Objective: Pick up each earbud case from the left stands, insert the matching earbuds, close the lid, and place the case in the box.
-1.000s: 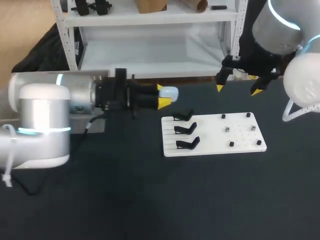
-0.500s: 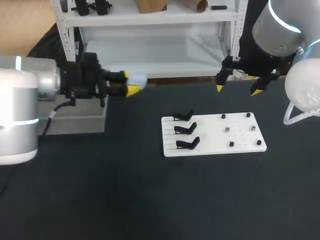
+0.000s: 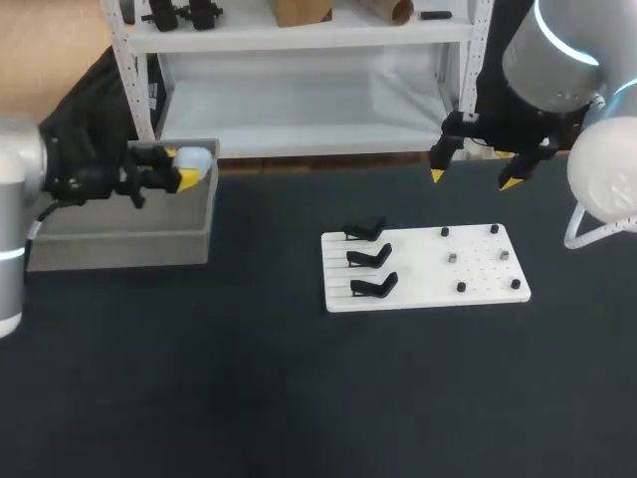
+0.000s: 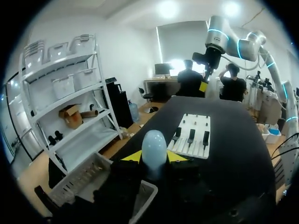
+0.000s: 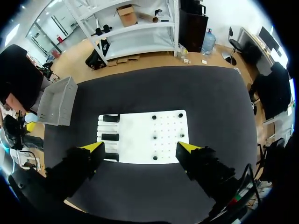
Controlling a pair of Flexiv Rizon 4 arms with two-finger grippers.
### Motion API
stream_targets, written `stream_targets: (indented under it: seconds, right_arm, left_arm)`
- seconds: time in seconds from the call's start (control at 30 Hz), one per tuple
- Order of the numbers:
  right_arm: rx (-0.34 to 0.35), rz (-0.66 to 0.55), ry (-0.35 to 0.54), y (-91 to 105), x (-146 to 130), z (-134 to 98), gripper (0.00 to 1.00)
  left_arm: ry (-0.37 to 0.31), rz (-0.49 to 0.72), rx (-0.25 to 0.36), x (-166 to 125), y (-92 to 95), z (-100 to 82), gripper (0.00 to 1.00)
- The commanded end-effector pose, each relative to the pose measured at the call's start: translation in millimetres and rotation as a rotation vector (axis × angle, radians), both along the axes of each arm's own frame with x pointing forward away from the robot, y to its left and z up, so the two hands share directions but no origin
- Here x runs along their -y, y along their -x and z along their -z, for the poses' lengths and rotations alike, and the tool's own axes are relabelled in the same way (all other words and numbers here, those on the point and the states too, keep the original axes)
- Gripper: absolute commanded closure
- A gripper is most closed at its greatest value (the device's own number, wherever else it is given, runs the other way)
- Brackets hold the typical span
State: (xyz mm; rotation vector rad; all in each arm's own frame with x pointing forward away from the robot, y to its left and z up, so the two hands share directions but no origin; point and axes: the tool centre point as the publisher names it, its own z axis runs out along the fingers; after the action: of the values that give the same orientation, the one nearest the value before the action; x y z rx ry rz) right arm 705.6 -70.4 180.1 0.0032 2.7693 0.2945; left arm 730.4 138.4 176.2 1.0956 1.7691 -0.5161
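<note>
While the left end effector (image 3: 177, 170) grips the pale blue egg-shaped earbud case (image 3: 197, 161) above the grey plastic box (image 3: 119, 247) at the far left corner of the table (image 3: 249, 398), releasing this close to the box's wall could bounce it out. The right end effector (image 3: 476, 177) hangs wide open.

You can see a pale blue earbud case (image 4: 154, 148). The left jaws are black with bright yellow tips, and the right jaws are black with yellow tips too. The box (image 3: 119, 249) is plain grey. The surface (image 3: 299, 398) is very dark, almost black, with no pattern. The board (image 3: 418, 274) is white, with three black stands (image 3: 366, 261) and small black pegs (image 3: 461, 287). The left arm (image 3: 12, 189) and right arm (image 3: 547, 70) are silver and white, each with a glowing light blue ring.
</note>
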Motion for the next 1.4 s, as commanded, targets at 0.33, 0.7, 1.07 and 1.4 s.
stream_targets:
  seconds: [0.33,0.7,1.07,1.4]
  right_arm:
    - [0.009,0.005,0.000,3.4,1,0,0.00]
    - [0.009,0.005,0.000,3.4,1,0,0.00]
    - [0.009,0.005,0.000,3.4,1,0,0.00]
    - [0.009,0.005,0.000,3.4,1,0,0.00]
  left_arm:
    - [0.108,-0.042,-0.029,-54,-35.2,43.6,1.00]
    - [0.135,-0.015,-0.048,-101,-100.2,54.3,1.00]
    - [0.106,0.069,-0.053,-97,-136.9,48.7,0.58]
    - [0.124,0.087,-0.012,-93,-110.1,37.3,0.00]
